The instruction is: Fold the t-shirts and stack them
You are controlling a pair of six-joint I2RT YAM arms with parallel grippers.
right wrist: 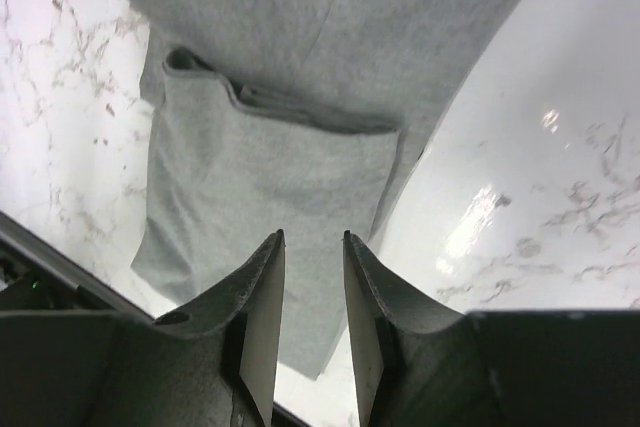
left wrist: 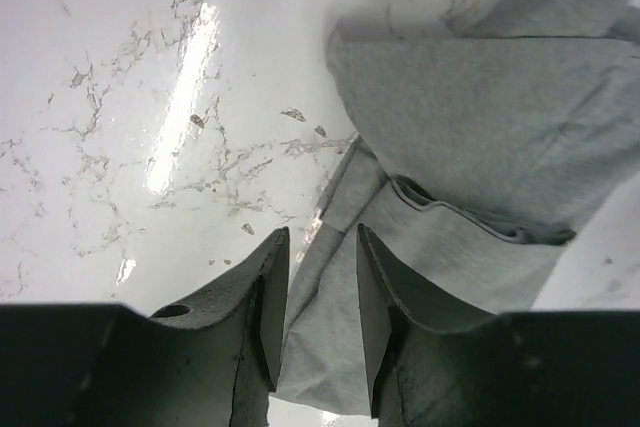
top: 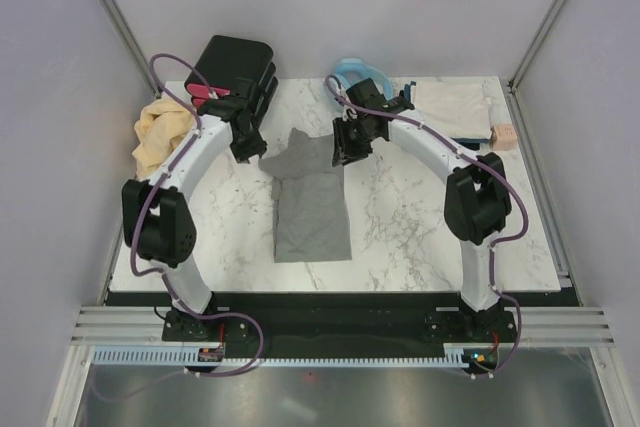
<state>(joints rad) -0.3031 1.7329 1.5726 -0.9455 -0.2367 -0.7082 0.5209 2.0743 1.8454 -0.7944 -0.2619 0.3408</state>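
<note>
A heather-grey t-shirt (top: 312, 212) lies on the marble table (top: 420, 237), folded into a long strip with its sleeve end bunched at the back. My left gripper (top: 249, 151) hovers at the shirt's back left corner. In the left wrist view this gripper (left wrist: 322, 232) is open, and grey cloth (left wrist: 470, 107) lies flat beneath the gap. My right gripper (top: 345, 151) stands at the back right corner. Seen from the right wrist, it (right wrist: 313, 237) is open too, over the shirt's folded body (right wrist: 260, 177). A tan-yellow t-shirt (top: 160, 132) is heaped at the left edge. A whitish t-shirt (top: 450, 102) lies at the back right.
A black box with pink drawers (top: 235, 69) stands at the back left, just behind the left arm. A light-blue coiled hose (top: 356, 71) sits at the back middle. A small peach object (top: 503, 135) rests at the right edge. Grey walls enclose the table.
</note>
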